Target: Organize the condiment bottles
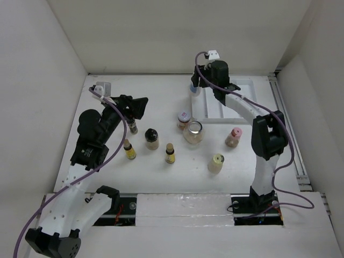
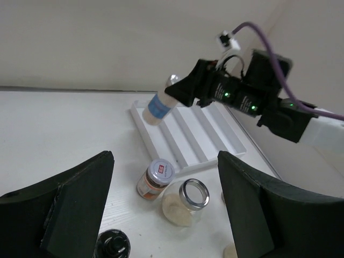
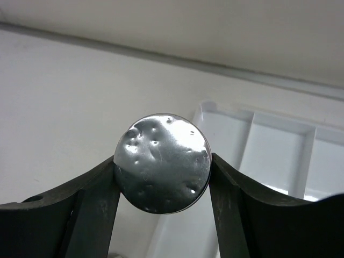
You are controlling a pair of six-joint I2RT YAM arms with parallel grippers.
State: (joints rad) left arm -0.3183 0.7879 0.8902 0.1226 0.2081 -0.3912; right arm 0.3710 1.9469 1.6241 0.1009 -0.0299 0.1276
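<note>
My right gripper (image 1: 196,85) is shut on a clear bottle with a blue label (image 1: 195,91) and holds it tilted above the left edge of the white ridged tray (image 1: 236,110). The right wrist view shows its dented silver cap (image 3: 163,163) pinched between the fingers (image 3: 91,204). The left wrist view shows this bottle (image 2: 160,106) in the air. My left gripper (image 1: 138,106) is open and empty above the table's left part. Its fingers (image 2: 70,199) frame a red-white capped jar (image 2: 156,178) and a clear glass jar (image 2: 185,201).
On the table stand a small dark bottle (image 1: 133,128), a black-capped bottle (image 1: 151,138), two yellow-labelled bottles (image 1: 129,150) (image 1: 170,154), the red-white capped jar (image 1: 184,119), the glass jar (image 1: 193,132), a pink-capped bottle (image 1: 233,137) and a yellow-capped one (image 1: 216,163). White walls enclose the table.
</note>
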